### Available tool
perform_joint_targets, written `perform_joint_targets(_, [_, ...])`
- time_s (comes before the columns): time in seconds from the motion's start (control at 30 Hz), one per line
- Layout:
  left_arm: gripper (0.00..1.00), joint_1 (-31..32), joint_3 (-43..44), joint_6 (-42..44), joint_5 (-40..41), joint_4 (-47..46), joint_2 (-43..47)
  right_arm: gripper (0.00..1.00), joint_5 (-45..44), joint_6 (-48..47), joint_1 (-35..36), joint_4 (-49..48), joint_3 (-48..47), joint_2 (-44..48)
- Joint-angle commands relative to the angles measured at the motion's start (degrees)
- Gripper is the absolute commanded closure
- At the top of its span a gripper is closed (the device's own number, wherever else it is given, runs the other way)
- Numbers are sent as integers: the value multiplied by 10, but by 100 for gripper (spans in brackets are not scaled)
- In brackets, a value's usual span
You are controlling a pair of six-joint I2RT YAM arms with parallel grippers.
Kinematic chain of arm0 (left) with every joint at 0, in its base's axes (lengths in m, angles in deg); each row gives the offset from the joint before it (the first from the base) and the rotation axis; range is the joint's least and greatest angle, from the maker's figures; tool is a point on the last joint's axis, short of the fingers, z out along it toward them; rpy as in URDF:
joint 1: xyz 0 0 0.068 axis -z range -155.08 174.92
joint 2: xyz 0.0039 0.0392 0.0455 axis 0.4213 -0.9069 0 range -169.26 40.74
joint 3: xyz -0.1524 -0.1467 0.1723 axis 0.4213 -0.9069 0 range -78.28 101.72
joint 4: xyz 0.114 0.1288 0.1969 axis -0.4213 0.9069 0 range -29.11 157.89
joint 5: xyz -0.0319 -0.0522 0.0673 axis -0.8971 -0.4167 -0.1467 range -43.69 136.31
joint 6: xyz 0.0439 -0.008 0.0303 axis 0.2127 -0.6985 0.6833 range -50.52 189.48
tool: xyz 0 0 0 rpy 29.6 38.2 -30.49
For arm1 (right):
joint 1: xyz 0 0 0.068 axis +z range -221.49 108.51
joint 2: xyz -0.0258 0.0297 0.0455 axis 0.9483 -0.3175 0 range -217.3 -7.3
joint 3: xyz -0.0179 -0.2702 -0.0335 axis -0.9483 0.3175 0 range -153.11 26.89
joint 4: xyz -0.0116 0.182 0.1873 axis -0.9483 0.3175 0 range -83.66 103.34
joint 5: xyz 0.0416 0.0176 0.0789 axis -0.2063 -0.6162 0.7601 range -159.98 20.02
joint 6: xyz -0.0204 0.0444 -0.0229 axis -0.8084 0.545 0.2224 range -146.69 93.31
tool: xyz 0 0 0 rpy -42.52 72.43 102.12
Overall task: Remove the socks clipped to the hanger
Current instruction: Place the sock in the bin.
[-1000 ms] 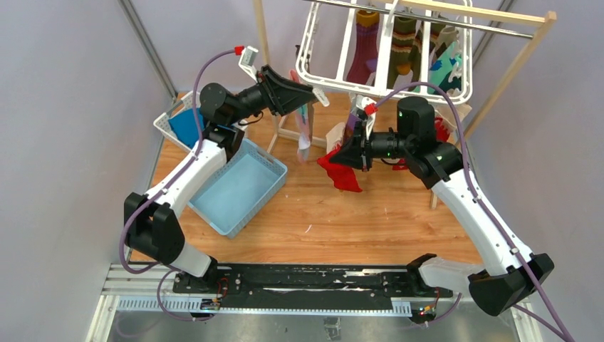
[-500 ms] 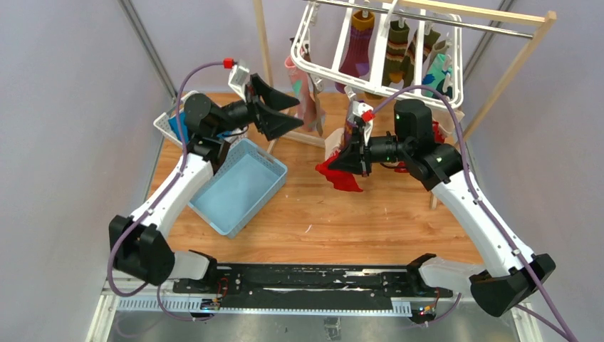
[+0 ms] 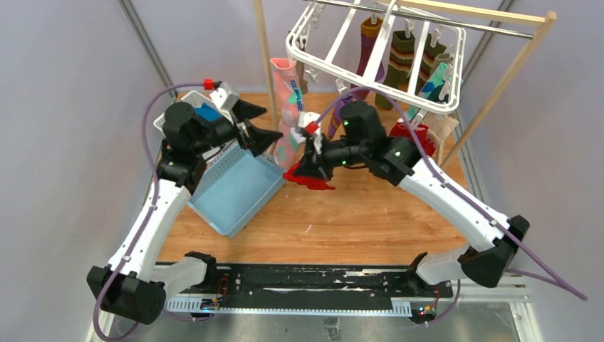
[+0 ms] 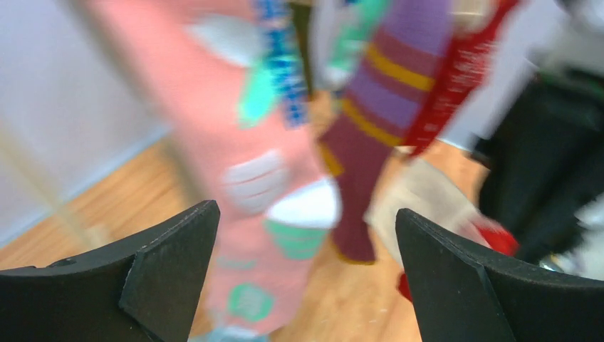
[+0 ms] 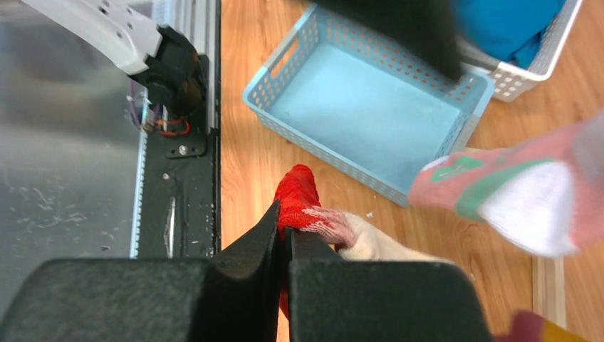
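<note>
hung socks: a purple striped sock (image 3: 370,43), an olive striped sock (image 3: 401,57) and a teal sock (image 3: 436,80) dangle under the far part of the hanger (image 3: 313,64).
pink patterned sock (image 3: 285,107): hangs at the hanger's near-left corner, beside the wooden rack (image 3: 262,50) (badly blurred in the left wrist view).
red sock (image 5: 295,196): off the hanger, pinched in the right pincer (image 5: 285,221), cream end trailing.
left pincer (image 3: 271,121): released, jaws wide apart, nothing between them, pointing at the pink patterned sock.
right pincer: clenched on the red sock, above the tabletop (image 3: 356,221).
blue basket (image 3: 238,189): on the tabletop, just left of the red sock.
white basket (image 5: 523,78): beyond it, holding a blue cloth (image 5: 506,21).
</note>
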Motion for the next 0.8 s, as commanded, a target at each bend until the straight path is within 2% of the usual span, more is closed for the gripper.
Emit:
perform_joint_targets(0.0, [1,-97,38,10,175,117,31,100,-143,-44,73,14,-14,-40])
perform_joint_targets(0.1, [1,-215,67,-71,175,134,16,100,-177,-31,90,-17,-25,-81])
perform_joint_targets(0.23, [2,-272,89,-82,201,157,9,100,-225,-38,120,-33,-68,-150])
perform_joint_targets(0.37, [1,-298,104,-73,252,181,10,100,-234,-37,135,-26,-145,-241])
perform_joint_targets(0.63, [0,-314,104,-64,290,184,39,99,-237,-43,153,31,-345,-424])
perform_joint_targets(0.7, [0,-314,103,-56,297,183,50,95,-240,-46,156,42,-382,-468])
perform_joint_targets(0.77, [0,-314,104,-48,301,184,57,83,-245,-50,156,58,-421,-499])
